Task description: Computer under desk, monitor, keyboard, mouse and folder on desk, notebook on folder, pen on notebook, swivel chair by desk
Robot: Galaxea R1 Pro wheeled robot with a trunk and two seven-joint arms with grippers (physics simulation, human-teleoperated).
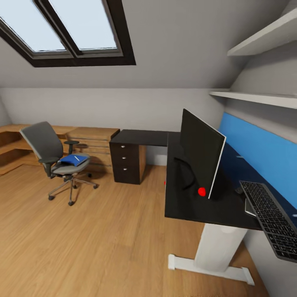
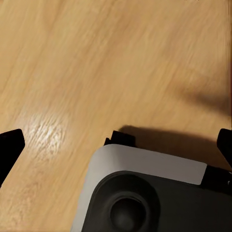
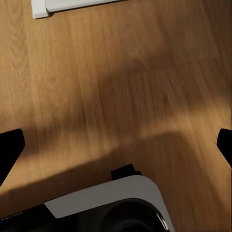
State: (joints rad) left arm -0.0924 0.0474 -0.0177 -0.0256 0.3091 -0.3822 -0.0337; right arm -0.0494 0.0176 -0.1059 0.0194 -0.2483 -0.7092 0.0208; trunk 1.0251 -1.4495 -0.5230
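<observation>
Sloped grey walls, a dark-framed skylight (image 1: 74,31), light wood floor (image 1: 82,247), white shelves (image 1: 255,97).

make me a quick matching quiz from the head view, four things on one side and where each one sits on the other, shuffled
Things:
1. folder
2. monitor
3. keyboard
4. chair

Places:
A. upright on the desk, edge-on to the camera
B. on the wood floor, left of the drawer unit
C. on the chair seat
D. at the desk's right end, jutting past its near edge

Pairs: 1-C, 2-A, 3-D, 4-B
</observation>
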